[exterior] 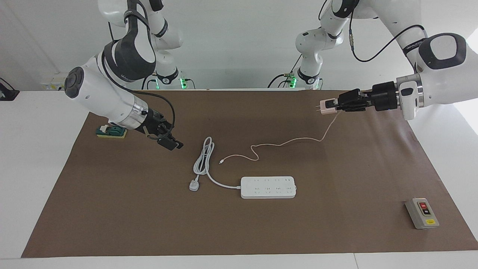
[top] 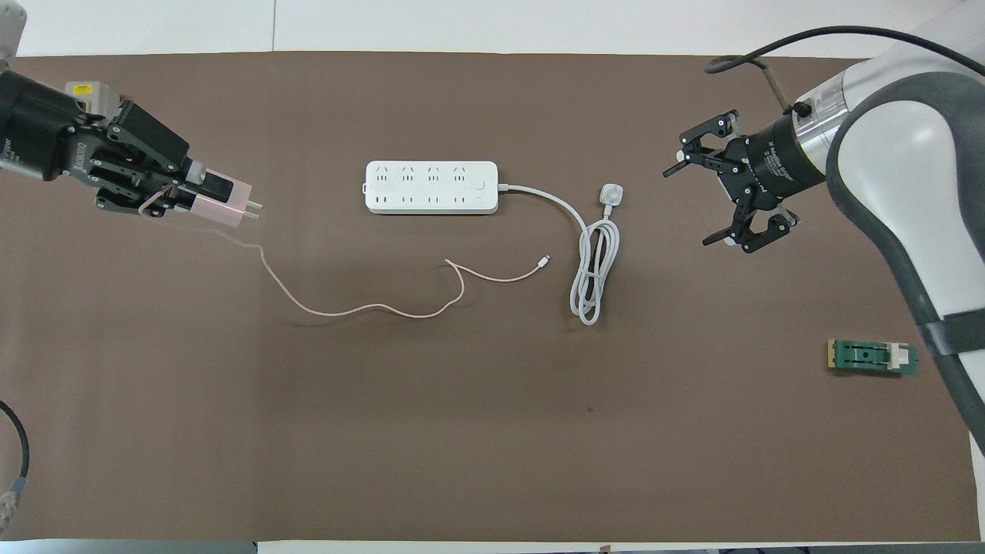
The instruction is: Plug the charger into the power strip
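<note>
the left gripper (exterior: 338,105) is clamped on the charger (exterior: 328,107), holding it up in the air over the brown mat (exterior: 112,209) at the left arm's end of the table. the little pink cube is tilted prongs-down, its long axis running along the table's length, and its two prongs point toward the right arm's end, roughly along the line of the power strip (exterior: 268,187). in the overhead view the same gripper (top: 192,188) covers the rear of the charger (top: 231,206), so only its front half and prongs show. the cable (top: 362,308) drops from the cube to the mat and wanders in loose curves to its small plug tip, which lies nearer the robots than the strip.

the power strip lies flat, sockets up, well apart from the charger, its long axis along the table's length. its thick white cord (exterior: 203,160) leaves the end toward the right arm, folds into a narrow bundle and ends in a white plug (exterior: 194,185).

the right gripper (exterior: 170,143) hangs with fingers wide apart, holding nothing, over the mat near a green block (exterior: 111,131). the grey switch box (exterior: 422,213) is half hidden under the left gripper in the overhead view.
</note>
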Available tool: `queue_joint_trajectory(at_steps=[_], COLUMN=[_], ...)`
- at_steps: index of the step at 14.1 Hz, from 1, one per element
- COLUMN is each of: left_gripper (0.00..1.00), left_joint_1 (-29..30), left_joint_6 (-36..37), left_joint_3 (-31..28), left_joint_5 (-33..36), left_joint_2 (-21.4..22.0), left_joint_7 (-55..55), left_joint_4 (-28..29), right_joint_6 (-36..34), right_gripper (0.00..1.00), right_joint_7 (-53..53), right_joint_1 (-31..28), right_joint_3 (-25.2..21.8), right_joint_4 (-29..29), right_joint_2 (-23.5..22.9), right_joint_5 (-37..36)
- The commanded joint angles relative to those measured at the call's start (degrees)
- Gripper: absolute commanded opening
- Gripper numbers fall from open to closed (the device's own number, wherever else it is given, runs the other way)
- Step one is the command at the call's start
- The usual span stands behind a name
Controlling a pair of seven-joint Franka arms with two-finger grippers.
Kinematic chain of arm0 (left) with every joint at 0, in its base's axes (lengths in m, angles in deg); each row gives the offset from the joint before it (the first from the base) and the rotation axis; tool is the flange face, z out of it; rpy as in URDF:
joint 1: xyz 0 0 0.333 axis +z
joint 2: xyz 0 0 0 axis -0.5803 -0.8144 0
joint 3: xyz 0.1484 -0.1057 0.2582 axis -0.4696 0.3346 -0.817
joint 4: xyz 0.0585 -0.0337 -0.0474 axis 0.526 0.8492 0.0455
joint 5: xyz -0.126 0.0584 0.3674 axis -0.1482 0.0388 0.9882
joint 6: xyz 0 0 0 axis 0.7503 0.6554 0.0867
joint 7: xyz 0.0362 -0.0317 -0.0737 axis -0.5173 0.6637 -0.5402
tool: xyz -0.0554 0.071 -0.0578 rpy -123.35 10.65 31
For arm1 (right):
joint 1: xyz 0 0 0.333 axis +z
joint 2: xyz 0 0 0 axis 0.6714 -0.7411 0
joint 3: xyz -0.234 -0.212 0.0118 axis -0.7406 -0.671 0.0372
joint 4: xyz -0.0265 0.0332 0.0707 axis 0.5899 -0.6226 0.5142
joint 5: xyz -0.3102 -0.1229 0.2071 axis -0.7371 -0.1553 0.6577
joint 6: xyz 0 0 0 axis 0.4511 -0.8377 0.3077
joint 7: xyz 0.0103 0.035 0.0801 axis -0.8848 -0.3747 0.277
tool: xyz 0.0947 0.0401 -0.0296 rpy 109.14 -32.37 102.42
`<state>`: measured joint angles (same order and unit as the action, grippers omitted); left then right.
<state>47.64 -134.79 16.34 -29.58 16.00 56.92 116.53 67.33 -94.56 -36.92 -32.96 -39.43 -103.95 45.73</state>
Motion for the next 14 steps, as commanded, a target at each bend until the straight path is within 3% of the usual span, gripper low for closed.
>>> queue_joint_trajectory(at_steps=[1, 4, 9, 11, 14], left_gripper=[0.00, 0.00, 0.00, 0.00, 0.00], left_joint_1=[-0.65, -2.31, -3.63, -6.70, -6.80], left_joint_6=[4.86, 6.89, 9.00, 4.64, 0.75], left_joint_3=[-0.48, -0.31, -0.04, -0.04, -0.21], left_joint_5=[8.96, 18.46, 27.61, 36.91, 39.59], left_joint_2=[-0.30, -0.21, 0.58, 0.23, 0.05], left_joint_7=[-4.50, -4.77, -3.98, -2.92, -3.53], left_joint_4=[-2.49, -2.84, -2.67, -2.75, -2.58], right_joint_6=[-1.58, -2.72, -3.16, -3.16, -3.08], right_gripper=[1.00, 1.00, 1.00, 1.00, 1.00], right_joint_7=[7.42, 16.46, 31.76, 39.13, 50.38], right_joint_1=[-1.13, -1.13, -1.30, -1.48, -2.53], right_joint_3=[0.68, 0.68, 0.68, 0.68, 0.68], right_joint_4=[-1.40, -1.58, -1.58, -1.58, -1.58], right_joint_2=[1.67, 2.02, 2.54, 3.42, 4.92], right_joint_5=[-3.32, -8.42, -15.09, -17.82, -20.90])
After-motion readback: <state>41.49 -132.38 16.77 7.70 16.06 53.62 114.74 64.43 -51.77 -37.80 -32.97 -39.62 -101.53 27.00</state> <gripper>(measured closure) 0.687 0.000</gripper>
